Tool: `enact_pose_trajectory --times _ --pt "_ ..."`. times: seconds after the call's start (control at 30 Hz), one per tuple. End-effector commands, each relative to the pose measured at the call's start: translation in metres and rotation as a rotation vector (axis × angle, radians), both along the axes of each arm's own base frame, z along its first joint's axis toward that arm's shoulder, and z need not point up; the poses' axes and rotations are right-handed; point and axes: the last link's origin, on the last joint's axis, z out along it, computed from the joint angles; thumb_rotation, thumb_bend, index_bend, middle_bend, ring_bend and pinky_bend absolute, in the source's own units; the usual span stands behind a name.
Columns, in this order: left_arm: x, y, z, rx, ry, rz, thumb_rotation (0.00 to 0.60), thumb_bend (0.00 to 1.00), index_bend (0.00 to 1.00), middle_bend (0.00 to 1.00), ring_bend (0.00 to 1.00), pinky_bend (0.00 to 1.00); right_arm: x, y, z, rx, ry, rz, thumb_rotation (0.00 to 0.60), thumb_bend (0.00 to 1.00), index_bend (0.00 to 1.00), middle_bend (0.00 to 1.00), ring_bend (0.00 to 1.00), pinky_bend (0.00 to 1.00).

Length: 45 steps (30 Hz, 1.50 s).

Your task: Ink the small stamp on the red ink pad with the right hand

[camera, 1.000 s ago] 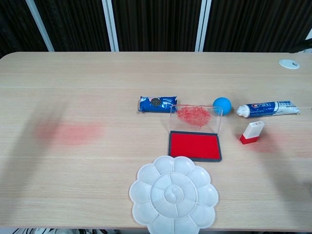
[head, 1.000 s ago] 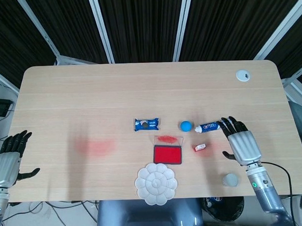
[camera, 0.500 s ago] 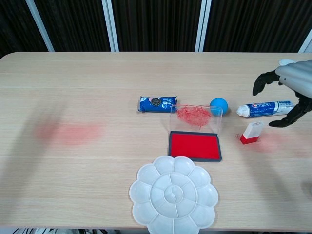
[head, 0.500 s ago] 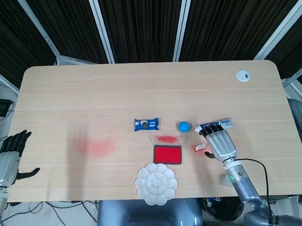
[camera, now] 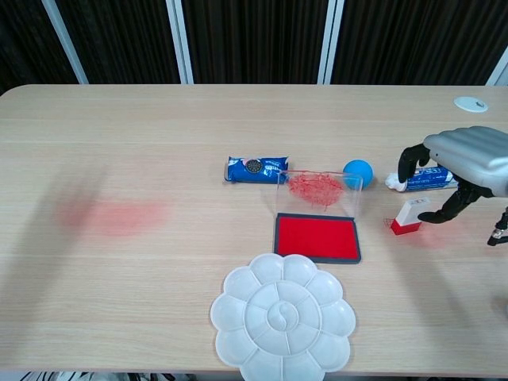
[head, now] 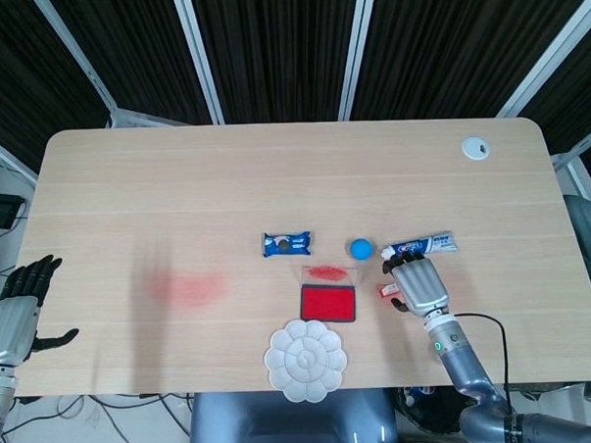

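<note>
Small stamp [camera: 409,215] on table, unheld; right hand [camera: 464,167] hovers above, fingers spread, empty.

Silver right hand [head: 417,287] w/ black fingers, grey forearm, black cable.

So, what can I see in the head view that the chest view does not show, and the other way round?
Only the head view shows the left hand, open off the table's left edge, and the whole table.

The chest view shows more clearly the red stains on the ink pad's raised clear lid.

Both show the right hand open above the small stamp, not gripping it, plus the red ink pad, paint palette, blue ball, toothpaste tube and cookie pack.
</note>
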Motion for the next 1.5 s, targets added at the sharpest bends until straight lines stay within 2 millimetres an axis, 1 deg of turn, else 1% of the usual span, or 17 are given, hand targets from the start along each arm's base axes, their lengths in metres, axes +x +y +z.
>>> enact_pose_trajectory --times 0.03,0.3,0.5,0.67,0.97,1.5 --pt "0.000 0.000 0.000 0.000 -0.002 0.001 0.600 0.00 0.00 0.00 0.00 0.00 -0.002 0.000 -0.005 0.010 0.002 -0.007 0.600 0.29 0.44 0.37 0.30 0.33" --pt "0.000 0.000 0.000 -0.002 -0.005 0.003 0.600 0.00 0.00 0.00 0.00 0.00 -0.007 -0.003 -0.011 0.013 0.002 -0.028 0.600 0.29 0.45 0.38 0.30 0.33" --pt "0.000 0.001 0.000 -0.003 -0.007 0.006 0.600 0.00 0.00 0.00 0.00 0.00 -0.012 -0.004 -0.014 0.017 0.007 -0.047 0.600 0.32 0.45 0.38 0.30 0.33" --pt "-0.001 0.001 0.000 -0.003 -0.007 0.007 0.600 0.00 0.00 0.00 0.00 0.00 -0.014 -0.005 -0.017 0.021 0.009 -0.056 0.600 0.35 0.47 0.38 0.30 0.33" --pt "-0.001 0.001 0.000 -0.004 -0.008 0.012 0.600 0.00 0.00 0.00 0.00 0.00 -0.012 -0.005 -0.022 0.022 0.000 -0.059 0.600 0.38 0.50 0.39 0.30 0.33" --pt "-0.001 0.001 0.000 -0.006 -0.013 0.017 0.600 0.00 0.00 0.00 0.00 0.00 -0.011 -0.007 -0.027 0.026 0.003 -0.065 0.600 0.39 0.52 0.40 0.30 0.33"
